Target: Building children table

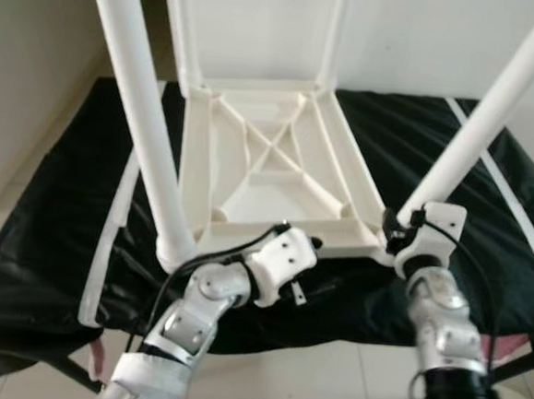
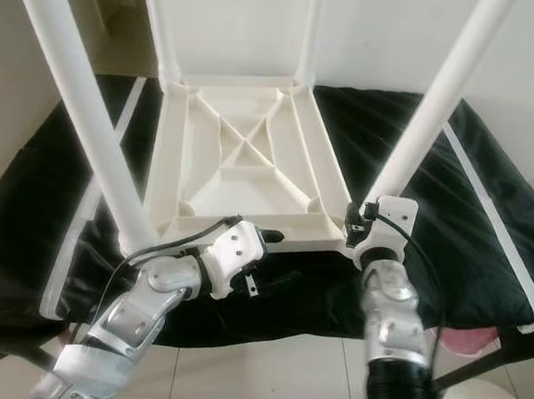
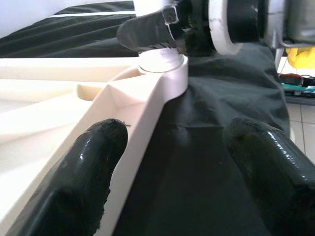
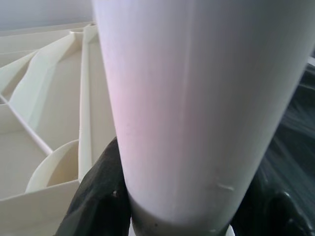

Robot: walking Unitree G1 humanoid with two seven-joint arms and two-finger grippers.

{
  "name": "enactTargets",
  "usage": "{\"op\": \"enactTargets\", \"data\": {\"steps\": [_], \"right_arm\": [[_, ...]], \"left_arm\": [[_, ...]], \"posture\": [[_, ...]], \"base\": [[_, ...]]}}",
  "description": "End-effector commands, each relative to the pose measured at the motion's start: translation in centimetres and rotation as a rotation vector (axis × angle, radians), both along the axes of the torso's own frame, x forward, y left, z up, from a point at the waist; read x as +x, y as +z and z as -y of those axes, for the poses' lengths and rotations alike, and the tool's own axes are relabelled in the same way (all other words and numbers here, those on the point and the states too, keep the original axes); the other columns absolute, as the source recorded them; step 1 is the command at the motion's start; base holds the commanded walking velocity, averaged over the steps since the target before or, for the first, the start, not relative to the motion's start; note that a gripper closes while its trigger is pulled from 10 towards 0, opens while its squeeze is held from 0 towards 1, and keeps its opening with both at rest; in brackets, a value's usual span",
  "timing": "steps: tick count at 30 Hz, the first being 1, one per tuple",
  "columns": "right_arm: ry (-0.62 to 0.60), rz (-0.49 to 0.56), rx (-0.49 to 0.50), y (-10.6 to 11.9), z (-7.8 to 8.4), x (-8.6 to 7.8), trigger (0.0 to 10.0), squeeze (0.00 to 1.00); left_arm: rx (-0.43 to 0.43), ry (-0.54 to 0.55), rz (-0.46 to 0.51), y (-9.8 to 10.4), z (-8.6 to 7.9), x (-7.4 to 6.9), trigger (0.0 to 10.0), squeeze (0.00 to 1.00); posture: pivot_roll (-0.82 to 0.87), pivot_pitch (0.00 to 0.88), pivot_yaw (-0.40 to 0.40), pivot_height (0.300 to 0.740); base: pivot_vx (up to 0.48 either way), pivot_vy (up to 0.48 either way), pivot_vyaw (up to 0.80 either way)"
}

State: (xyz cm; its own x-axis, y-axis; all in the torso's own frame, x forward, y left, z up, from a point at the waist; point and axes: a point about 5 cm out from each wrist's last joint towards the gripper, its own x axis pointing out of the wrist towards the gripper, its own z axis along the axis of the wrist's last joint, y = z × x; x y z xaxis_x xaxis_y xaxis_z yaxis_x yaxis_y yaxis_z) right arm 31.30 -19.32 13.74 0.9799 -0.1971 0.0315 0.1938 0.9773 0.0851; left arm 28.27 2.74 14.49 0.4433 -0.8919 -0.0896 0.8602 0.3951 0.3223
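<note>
Left eye view: a white plastic children's table top lies upside down on a black cloth, its ribbed underside facing up. Four white legs stand in its corner sockets: the near left leg, the near right leg, and two thinner-looking far legs rising out of the picture. No brand or writing can be read on any part. The left gripper lies along the near edge of the table top, between the two near legs. The right gripper sits at the foot of the near right leg. A pale wall stands behind, tiled floor in front.

Right eye view: the same scene, with a white strip lying across the cloth on the right and something pink under the cloth's near right edge.

Left wrist view: the left gripper's two black fingers are spread apart, grasping nothing; one rests on the white rim of the table top, the other over the black cloth. Ahead, the right gripper is at the corner socket.

Right wrist view: the near right leg stands between the black fingers, which are clenched round its base just above the socket.
</note>
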Motion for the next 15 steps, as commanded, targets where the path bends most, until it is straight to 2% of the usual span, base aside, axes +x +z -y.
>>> {"op": "enactTargets", "data": {"steps": [1,3,5,11,12,13,14,15], "right_arm": [[-0.102,-0.089,0.081,-2.2,-0.2,-0.8,10.0,0.0],[-0.106,-0.095,0.163,-2.4,-2.0,-1.0,10.0,0.0],[-0.09,-0.096,0.186,-2.4,-2.6,-1.0,10.0,0.0],[-0.043,-0.038,0.157,-1.1,-3.0,-1.0,10.0,0.0],[-0.016,-0.004,0.158,-0.7,-3.2,-1.0,10.0,0.69],[0.002,0.017,0.162,-0.4,-3.3,-1.1,10.0,0.69],[0.012,0.039,0.157,-0.1,-3.3,-1.2,10.0,1.0],[0.024,0.056,0.159,0.1,-3.2,-1.3,10.0,1.0]], "left_arm": [[-0.019,0.145,0.032,0.2,-0.2,1.0,10.0,0.0],[-0.009,0.156,0.051,0.4,-0.2,1.3,10.0,0.0],[-0.009,0.155,0.059,0.5,-0.1,1.4,10.0,0.0],[-0.035,0.149,0.057,0.9,0.2,1.3,10.0,0.0],[-0.038,0.143,0.053,0.9,0.2,1.2,10.0,0.0],[-0.039,0.139,0.051,0.9,0.2,1.1,10.0,0.0],[-0.041,0.139,0.051,0.9,0.1,1.1,10.0,0.0],[-0.047,0.14,0.048,0.9,0.0,1.1,10.0,0.0]], "posture": [[-0.1,0.081,-0.008,0.74],[-0.09,0.087,-0.002,0.74],[-0.09,0.087,-0.002,0.74],[-0.09,0.089,0.005,0.74],[-0.09,0.089,0.006,0.74],[-0.09,0.089,0.006,0.74],[-0.09,0.09,0.006,0.74],[-0.08,0.091,0.004,0.74]], "base": [[0.0,0.0,0.0],[0.0,0.0,0.0],[0.0,0.0,0.0],[0.0,0.0,0.0],[0.0,0.0,0.0],[0.0,0.0,0.0],[0.0,0.0,0.0],[0.0,0.0,0.0]]}}
